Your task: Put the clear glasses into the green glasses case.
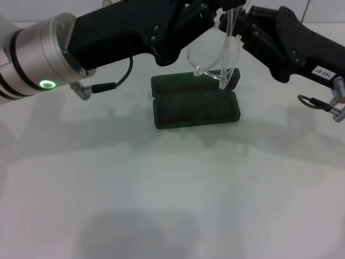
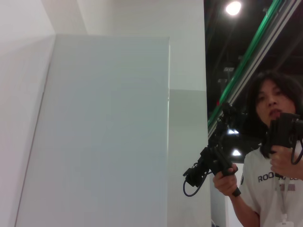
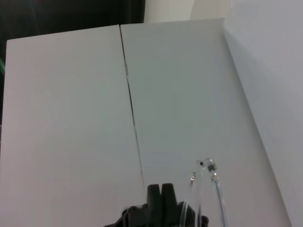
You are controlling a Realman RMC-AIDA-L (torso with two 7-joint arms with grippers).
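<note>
I see one pair of clear glasses (image 1: 215, 54) hanging in the air at the top middle, over one open green glasses case (image 1: 195, 102) on the white table (image 1: 161, 205). My left gripper (image 1: 207, 19) and right gripper (image 1: 240, 24) meet there; I cannot tell their jaws.

Soft, even overhead light leaves faint, diffuse shadows on the pale surface (image 1: 172, 205). A ceiling lamp (image 2: 233, 7) glares in the left wrist view. All views look slightly soft.
</note>
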